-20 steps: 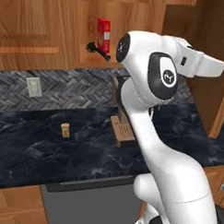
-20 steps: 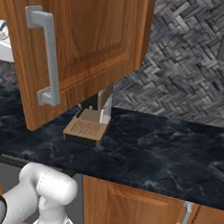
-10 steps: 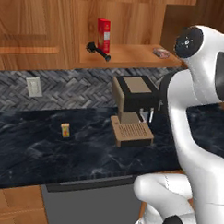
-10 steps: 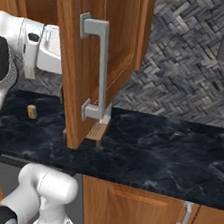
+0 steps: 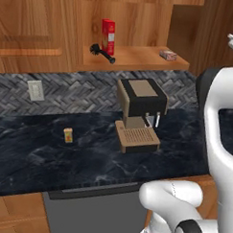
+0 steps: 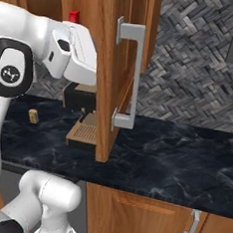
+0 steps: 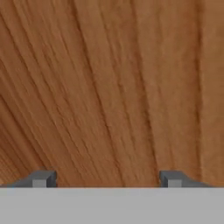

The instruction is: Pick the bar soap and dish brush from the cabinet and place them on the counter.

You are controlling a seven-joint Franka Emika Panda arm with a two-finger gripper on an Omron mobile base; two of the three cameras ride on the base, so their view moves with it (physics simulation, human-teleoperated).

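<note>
The cabinet (image 5: 140,57) stands open, and its wooden shelf carries the task's things. The black dish brush (image 5: 102,53) lies at the shelf's left, beside a tall red box (image 5: 108,35). The pinkish bar soap (image 5: 167,55) lies flat near the shelf's right end. The cabinet door (image 6: 108,73) is swung out edge-on, with its grey handle (image 6: 129,79) facing right. My white hand (image 6: 76,52) sits just left of the door, at its inner face. In the hand view my gripper (image 7: 107,179) is open, fingertips (image 7: 43,178) wide apart, with wood grain close ahead and nothing between them.
A brown coffee machine (image 5: 140,112) stands on the black counter (image 5: 49,158) below the shelf. A small orange block (image 5: 68,135) sits to its left. An outlet (image 5: 36,90) is on the herringbone wall. My arm (image 5: 223,142) rises at the right.
The cabinet door has swung from nearly facing the right camera to edge-on. My arm has swept right across the left base view, uncovering the coffee machine and the bar soap.
</note>
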